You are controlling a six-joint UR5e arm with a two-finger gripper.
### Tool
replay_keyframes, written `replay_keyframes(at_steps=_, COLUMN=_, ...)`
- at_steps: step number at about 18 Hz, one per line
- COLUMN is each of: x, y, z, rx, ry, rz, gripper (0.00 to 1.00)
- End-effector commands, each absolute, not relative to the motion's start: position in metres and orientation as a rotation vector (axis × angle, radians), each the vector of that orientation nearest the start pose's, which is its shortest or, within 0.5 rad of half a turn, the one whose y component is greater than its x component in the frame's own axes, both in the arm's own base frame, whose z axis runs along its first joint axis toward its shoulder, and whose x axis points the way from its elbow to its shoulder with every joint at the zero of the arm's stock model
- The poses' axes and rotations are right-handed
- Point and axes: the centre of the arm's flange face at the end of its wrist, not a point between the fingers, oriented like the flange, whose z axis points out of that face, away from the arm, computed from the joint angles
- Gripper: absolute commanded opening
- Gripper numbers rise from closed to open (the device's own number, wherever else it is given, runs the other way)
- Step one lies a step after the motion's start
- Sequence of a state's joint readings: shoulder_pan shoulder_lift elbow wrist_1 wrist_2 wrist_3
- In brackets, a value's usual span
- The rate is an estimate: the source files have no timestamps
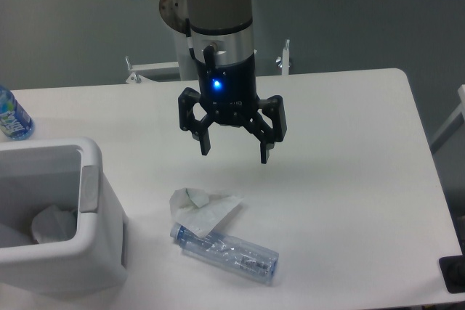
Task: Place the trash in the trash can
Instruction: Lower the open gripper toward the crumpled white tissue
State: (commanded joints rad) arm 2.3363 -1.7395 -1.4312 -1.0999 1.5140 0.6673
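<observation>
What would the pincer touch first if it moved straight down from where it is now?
Probably the crushed bottle, just in front of the wrapper. The open pincer points down and seems to hover high above the bottle, but one view leaves depth unclear.

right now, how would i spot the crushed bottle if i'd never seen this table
Find the white trash can at the table's left edge. Just right of it lies a crumpled paper wrapper, and the crushed bottle lies flat beneath its near edge. It is clear, bluish and unlabelled.

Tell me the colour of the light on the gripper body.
Blue: a small glowing blue light on the black two-finger gripper, seen clearly in the fixed camera view.
</observation>
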Motion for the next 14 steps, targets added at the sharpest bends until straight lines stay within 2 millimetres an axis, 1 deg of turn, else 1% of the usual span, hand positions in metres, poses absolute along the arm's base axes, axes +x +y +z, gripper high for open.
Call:
replay_keyframes(at_steps=1, x=-0.312, y=0.527, z=0.523, rx=-2.746, ry=-0.113, rz=0.349, gripper=1.00)
replay_keyframes(at_steps=5, x=-0.309, y=0.524, z=0.497, rx=-2.789, ry=-0.120, rz=0.335, gripper=1.00)
replay_keyframes(at_steps=7, x=-0.300, y=0.527, z=0.484, rx=-2.804, ry=-0.097, rz=0.326, gripper=1.00)
replay_keyframes(at_steps=10, x=-0.291, y=0.526, z=0.451, rx=-2.802, ry=-0.101, rz=0.322, gripper=1.00)
replay_keyframes(at_steps=12, x=-0.281, y=0.522, z=0.420, rx=-2.826, ry=-0.091, rz=0.304, gripper=1.00)
replay_keyframes(at_steps=14, x=-0.266, y=0.526, z=0.395, rx=-2.864, ry=-0.038, rz=0.263, gripper=1.00)
